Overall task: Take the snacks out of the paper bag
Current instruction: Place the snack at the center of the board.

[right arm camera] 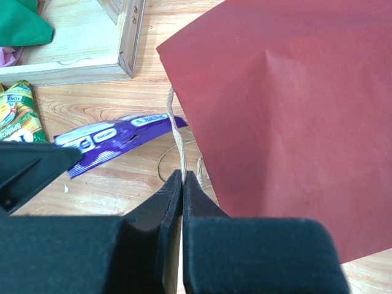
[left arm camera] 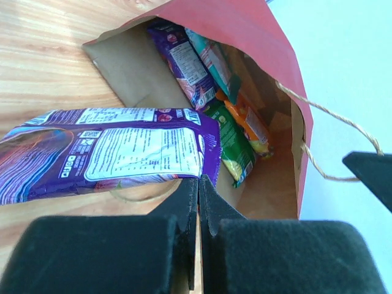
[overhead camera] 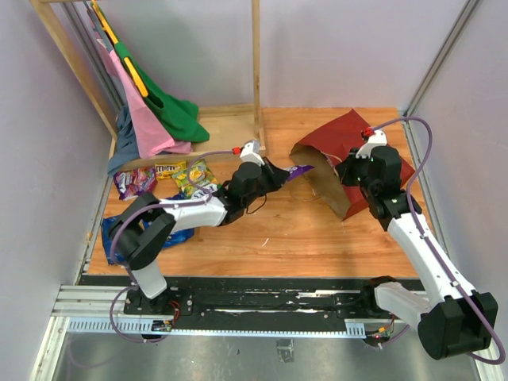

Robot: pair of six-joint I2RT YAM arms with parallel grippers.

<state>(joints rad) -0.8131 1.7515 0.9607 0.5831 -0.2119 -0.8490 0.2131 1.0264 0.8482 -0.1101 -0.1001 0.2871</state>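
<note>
**Left tool clamped on a purple packet at the paper bag's mouth**

A tall dark red paper bag (overhead camera: 341, 136) with a brown kraft inside lay on its side on the wooden counter (overhead camera: 302, 238). Its open mouth faced the left arm.

The left tool (left arm camera: 197, 184) was clenched on the edge of a glossy purple snack packet (left arm camera: 110, 153), gripping the corner nearest the bag's mouth. The packet's long axis ran sideways across that tool's line of reach and away from the mouth, so most of it lay outside the bag. The left arm was the nearer one to it. The likely pull would be straight back from the mouth.

The right tool (right arm camera: 182, 177) was clenched on the bag's thin string handle (right arm camera: 177, 131), at the upper edge of the mouth, probably to steady the bag.

Deeper inside the bag lay:
- a second purple packet (left arm camera: 184, 64)
- a teal packet (left arm camera: 211, 58)
- an orange packet (left arm camera: 248, 119)
- a green packet (left arm camera: 233, 147)

Well away from the bag, beyond the left arm, three small packets (overhead camera: 169, 176) and a blue chip bag (overhead camera: 115, 234) lay on the counter.
</note>
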